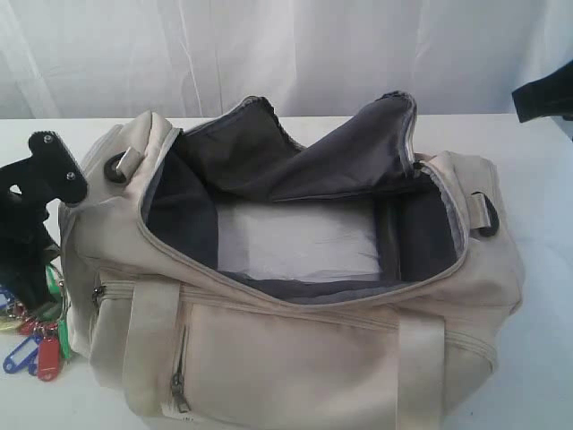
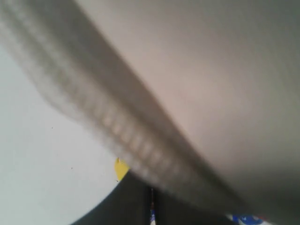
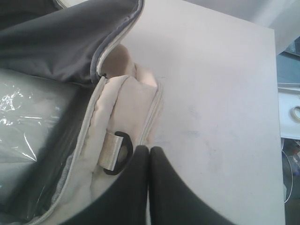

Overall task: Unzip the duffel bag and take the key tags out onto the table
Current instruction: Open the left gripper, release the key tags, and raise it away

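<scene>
The cream duffel bag [image 1: 295, 358] lies on the white table [image 1: 537, 269] with its top zip open and dark grey lining showing. The key tags [image 1: 40, 345], red, blue, green and yellow, hang bunched from my left gripper just left of the bag. My left gripper [image 1: 36, 291] is shut on them, with the bunch fanning out from its tips. In the left wrist view the bag's side [image 2: 211, 93] is a close blur and a yellow tag [image 2: 121, 168] peeks beside the shut left gripper [image 2: 151, 192]. My right gripper [image 3: 149, 149] is shut on nothing, beside the black strap ring [image 3: 123, 157] at the bag's end.
A clear plastic-wrapped base board [image 1: 300, 242] lies in the bag's bottom. A white curtain [image 1: 269, 54] hangs behind the table. A dark part of my right arm [image 1: 544, 94] shows at the upper right. The table's edge [image 3: 276, 117] runs past the bag's end, with clutter beyond.
</scene>
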Robot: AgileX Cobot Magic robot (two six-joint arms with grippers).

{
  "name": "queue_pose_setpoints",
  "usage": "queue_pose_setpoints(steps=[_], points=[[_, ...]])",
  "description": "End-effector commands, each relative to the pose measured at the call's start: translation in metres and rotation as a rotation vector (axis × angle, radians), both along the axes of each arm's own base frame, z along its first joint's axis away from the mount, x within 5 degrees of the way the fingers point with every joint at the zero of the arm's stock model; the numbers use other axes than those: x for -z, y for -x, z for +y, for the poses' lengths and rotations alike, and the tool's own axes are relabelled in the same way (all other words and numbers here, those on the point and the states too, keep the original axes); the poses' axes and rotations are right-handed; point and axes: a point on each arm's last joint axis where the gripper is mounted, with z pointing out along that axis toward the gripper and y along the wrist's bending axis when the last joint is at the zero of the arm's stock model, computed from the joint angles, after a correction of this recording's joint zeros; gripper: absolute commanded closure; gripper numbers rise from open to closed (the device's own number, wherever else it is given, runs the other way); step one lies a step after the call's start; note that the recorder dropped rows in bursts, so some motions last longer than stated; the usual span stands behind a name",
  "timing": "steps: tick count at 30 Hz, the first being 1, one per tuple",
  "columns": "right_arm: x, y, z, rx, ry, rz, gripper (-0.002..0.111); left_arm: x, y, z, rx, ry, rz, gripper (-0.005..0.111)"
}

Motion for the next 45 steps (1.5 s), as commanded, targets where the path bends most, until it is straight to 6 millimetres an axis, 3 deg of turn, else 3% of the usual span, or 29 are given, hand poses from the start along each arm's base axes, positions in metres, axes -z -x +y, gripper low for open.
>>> queue_pose_setpoints(steps=[1,14,23,27,33,37,45], points=[[0.000,0.002,-0.001,0.002,0.001,0.000,0.108,0.005,-0.003,-0.001,-0.015,0.022,-0.004,0.107],[0.000,0.002,-0.001,0.002,0.001,0.000,0.108,0.003,-0.012,-0.005,-0.016,0.076,-0.089,0.105],[0.000,0.002,-0.001,0.002,0.001,0.000,0.108,0.004,-0.011,-0.005,-0.015,0.073,-0.081,0.068],[0.000,0.002,-0.001,0.002,0.001,0.000,0.108,0.000,-0.011,-0.005,-0.016,0.074,-0.088,0.062],[0.000,0.002,-0.001,0.002,0.001,0.000,0.108,-0.035,-0.008,-0.002,-0.053,0.064,-0.089,0.063],[0.000,0.002,-0.001,0.002,0.001,0.000,0.108,-0.064,0.000,0.002,-0.191,0.174,-0.129,0.068],[0.000,0.002,-0.001,0.002,0.001,0.000,0.108,-0.103,0.032,0.013,-0.336,0.348,-0.229,0.079]])
